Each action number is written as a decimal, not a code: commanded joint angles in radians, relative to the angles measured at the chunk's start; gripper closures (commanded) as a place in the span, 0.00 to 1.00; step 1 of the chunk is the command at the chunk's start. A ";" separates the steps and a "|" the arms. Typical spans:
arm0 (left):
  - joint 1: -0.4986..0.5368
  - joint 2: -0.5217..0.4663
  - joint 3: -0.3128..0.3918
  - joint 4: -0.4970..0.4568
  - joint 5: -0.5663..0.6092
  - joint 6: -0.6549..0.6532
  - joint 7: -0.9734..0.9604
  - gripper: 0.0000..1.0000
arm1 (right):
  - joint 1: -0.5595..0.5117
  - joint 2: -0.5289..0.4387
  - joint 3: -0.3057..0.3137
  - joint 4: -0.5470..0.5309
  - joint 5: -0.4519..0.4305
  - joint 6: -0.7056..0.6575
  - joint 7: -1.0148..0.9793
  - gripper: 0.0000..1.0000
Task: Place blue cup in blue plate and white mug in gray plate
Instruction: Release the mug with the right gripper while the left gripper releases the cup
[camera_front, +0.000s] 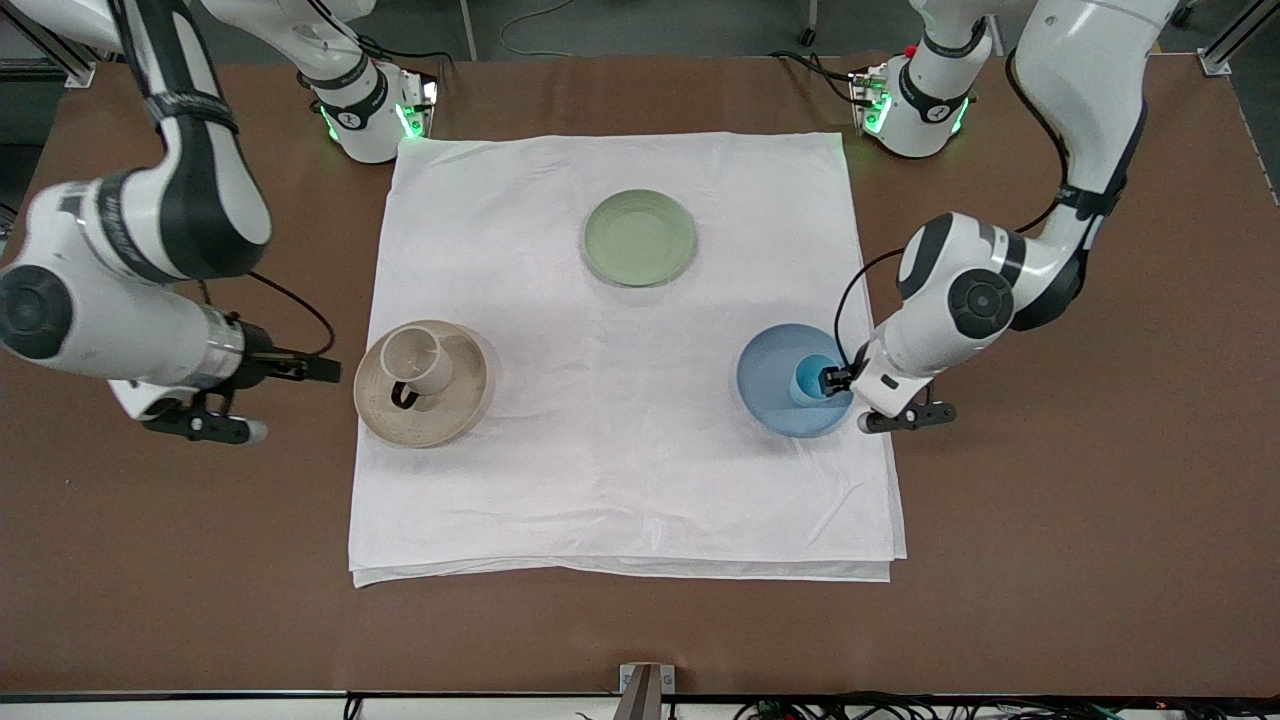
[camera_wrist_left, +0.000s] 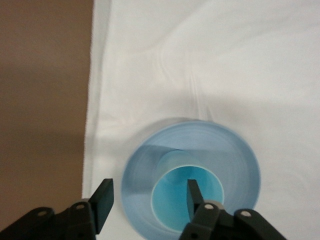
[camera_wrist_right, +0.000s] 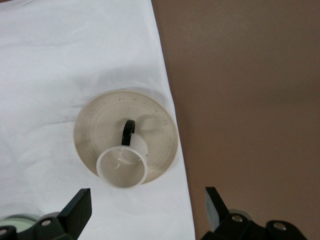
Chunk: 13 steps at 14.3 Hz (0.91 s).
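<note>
The blue cup (camera_front: 810, 382) stands upright in the blue plate (camera_front: 768, 375), toward the left arm's end of the cloth. My left gripper (camera_front: 832, 381) is just above them, open and holding nothing. In the left wrist view (camera_wrist_left: 147, 200) one finger hangs over the cup's cyan inside (camera_wrist_left: 172, 200) and the other lies outside the plate's rim (camera_wrist_left: 235, 160). The white mug (camera_front: 420, 360), with its black handle, stands in the gray plate (camera_front: 460, 400). My right gripper (camera_front: 318, 368) is open and empty over the table beside that plate. The right wrist view (camera_wrist_right: 147, 207) shows the mug (camera_wrist_right: 121, 167) on the plate (camera_wrist_right: 100, 125).
A sage-green plate (camera_front: 640, 237) lies empty on the white cloth (camera_front: 620, 480), nearer the robots' bases. Bare brown table (camera_front: 1050, 550) surrounds the cloth on all sides.
</note>
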 joint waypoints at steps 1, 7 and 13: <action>0.076 -0.086 0.001 0.236 0.006 -0.317 0.001 0.00 | -0.095 -0.009 0.011 0.091 -0.021 -0.121 -0.164 0.00; 0.159 -0.204 0.006 0.496 0.025 -0.620 0.106 0.00 | -0.224 -0.009 0.013 0.294 -0.024 -0.309 -0.277 0.00; 0.113 -0.367 0.102 0.428 0.008 -0.737 0.318 0.00 | -0.200 -0.018 0.021 0.280 -0.013 -0.325 -0.270 0.00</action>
